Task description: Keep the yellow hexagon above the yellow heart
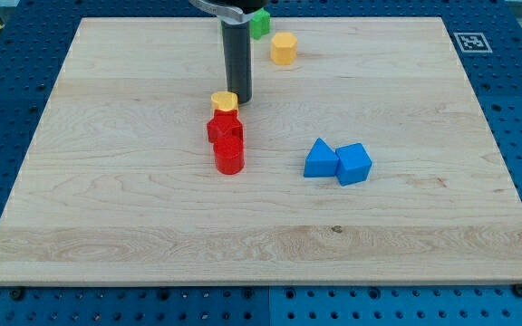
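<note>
The yellow hexagon (284, 48) stands near the view's top, right of centre. A second yellow block (224, 101), probably the heart, lies lower and to the left, touching the top of a red block (225, 128). My tip (239, 98) rests on the board right against this yellow block's right side. The hexagon is above and to the right of my tip, well apart from it.
A second red block, a cylinder (229, 157), sits just below the first red one. A green block (259, 23) stands at the top edge, left of the hexagon. A blue triangle (321, 158) and a blue cube (354, 164) touch each other right of centre.
</note>
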